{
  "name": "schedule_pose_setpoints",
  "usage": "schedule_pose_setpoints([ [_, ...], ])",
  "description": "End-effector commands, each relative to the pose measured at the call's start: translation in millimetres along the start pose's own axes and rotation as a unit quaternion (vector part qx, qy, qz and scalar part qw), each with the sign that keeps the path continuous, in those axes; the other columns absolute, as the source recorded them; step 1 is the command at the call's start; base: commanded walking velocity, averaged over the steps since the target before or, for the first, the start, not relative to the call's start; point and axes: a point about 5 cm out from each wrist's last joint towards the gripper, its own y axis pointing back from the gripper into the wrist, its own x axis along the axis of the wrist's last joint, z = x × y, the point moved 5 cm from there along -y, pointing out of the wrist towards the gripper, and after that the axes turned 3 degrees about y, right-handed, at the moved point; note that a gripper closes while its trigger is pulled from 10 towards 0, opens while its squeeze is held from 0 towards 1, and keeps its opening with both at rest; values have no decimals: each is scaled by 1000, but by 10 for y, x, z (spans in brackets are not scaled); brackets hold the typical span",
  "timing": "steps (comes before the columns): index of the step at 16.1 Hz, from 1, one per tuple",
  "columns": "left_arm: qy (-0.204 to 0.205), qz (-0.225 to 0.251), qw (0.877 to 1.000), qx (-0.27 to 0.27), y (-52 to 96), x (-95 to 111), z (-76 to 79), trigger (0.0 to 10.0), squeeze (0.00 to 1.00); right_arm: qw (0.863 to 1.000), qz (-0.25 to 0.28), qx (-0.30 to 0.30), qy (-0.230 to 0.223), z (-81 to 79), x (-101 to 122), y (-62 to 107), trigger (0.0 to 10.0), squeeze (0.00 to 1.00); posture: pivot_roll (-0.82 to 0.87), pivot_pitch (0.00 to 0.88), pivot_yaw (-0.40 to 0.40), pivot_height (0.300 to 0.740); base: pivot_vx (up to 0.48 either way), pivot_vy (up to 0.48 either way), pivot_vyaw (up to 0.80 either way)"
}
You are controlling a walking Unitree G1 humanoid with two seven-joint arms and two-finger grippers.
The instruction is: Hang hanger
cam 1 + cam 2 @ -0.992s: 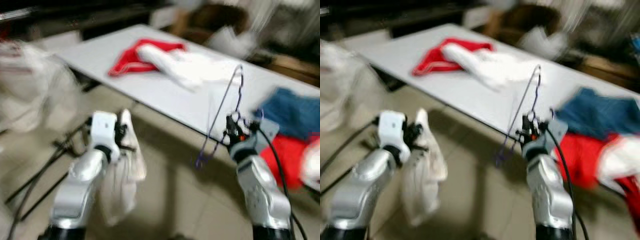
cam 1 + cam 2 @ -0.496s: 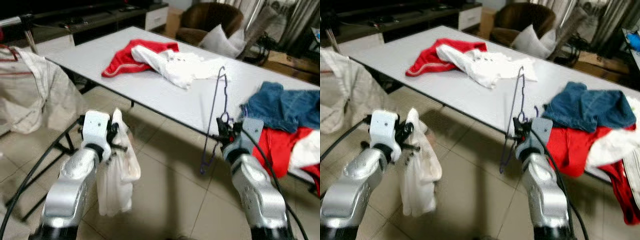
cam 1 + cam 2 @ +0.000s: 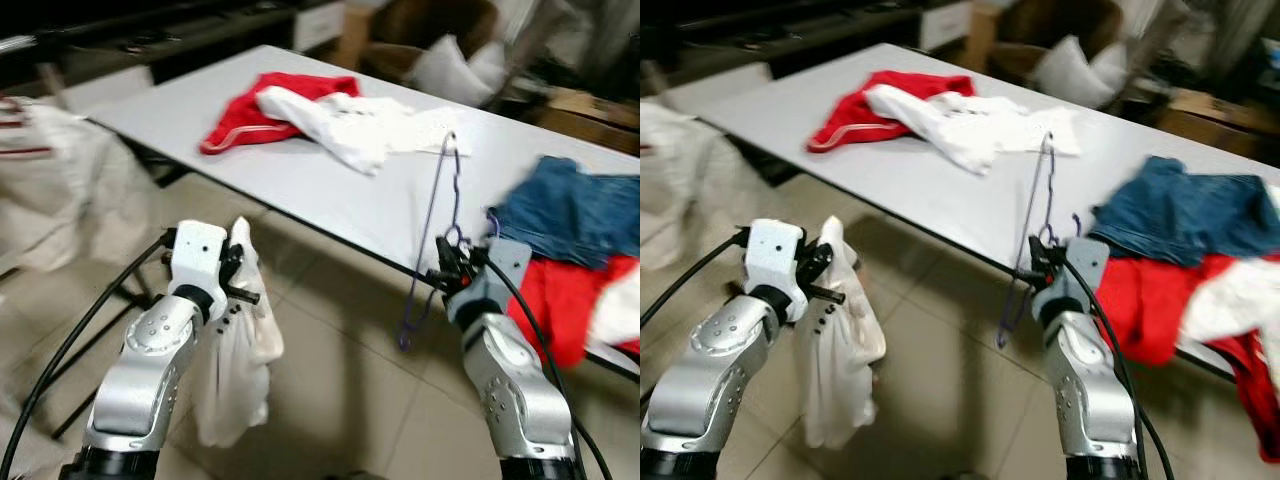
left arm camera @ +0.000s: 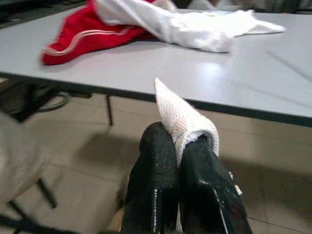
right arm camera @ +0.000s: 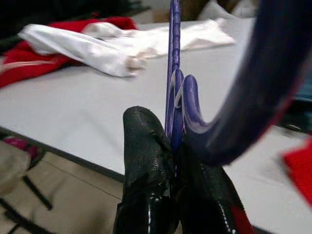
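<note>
Right now my right gripper point(image 3: 447, 275) has its jaws clamped on the purple wire hanger point(image 3: 432, 240), long axis upright, beside the tabletop point(image 3: 330, 185) edge. Left gripper point(image 3: 240, 285) jaws are clamped on a white garment point(image 3: 235, 370) dangling floorward; no rail seen yet.

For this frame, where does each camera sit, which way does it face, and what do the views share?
Left eye: on the head, looking forward and down at the table; both silver arms show, left pincer holding a white cloth, right pincer holding a purple hanger.
Right eye: same head, same scene.
Left wrist: looks along the left pincer's fingers, shut on the cloth, toward the table.
Right wrist: looks along the right pincer's fingers, shut on the hanger.
Shared: all four show the table with a red garment and a white garment.
</note>
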Motion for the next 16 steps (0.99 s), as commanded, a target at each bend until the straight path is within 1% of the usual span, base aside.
schedule_pose_setpoints([
  [1, -4, 17, 1000, -11, -18, 120, 34, 10000, 0, 1000, 9, 4, -8, -2, 64, 16, 10000, 0, -56, 0, -78, 719, 0, 247, -800],
  [9, -6, 14, 1000, -19, -25, 124, 41, 10000, 0, 1000, 12, 1, -25, 0, 67, 40, 10000, 0, -57, 0, -71, 719, 0, 337, -794],
  [11, -6, 13, 1000, -20, -26, 124, 45, 10000, 0, 1000, 12, -1, -29, 9, 66, 43, 10000, 0, -57, 0, -71, 719, 0, 349, -419],
  [12, -6, 13, 1000, -21, -27, 124, 49, 10000, 0, 999, 12, -3, -36, 16, 64, 48, 10000, 0, -59, 0, -67, 719, 0, 352, 0],
  [16, -6, 12, 1000, -23, -29, 120, 54, 10000, 0, 999, 11, -3, -39, 16, 62, 50, 10000, 0, -60, 0, -67, 719, 0, 352, 0],
])
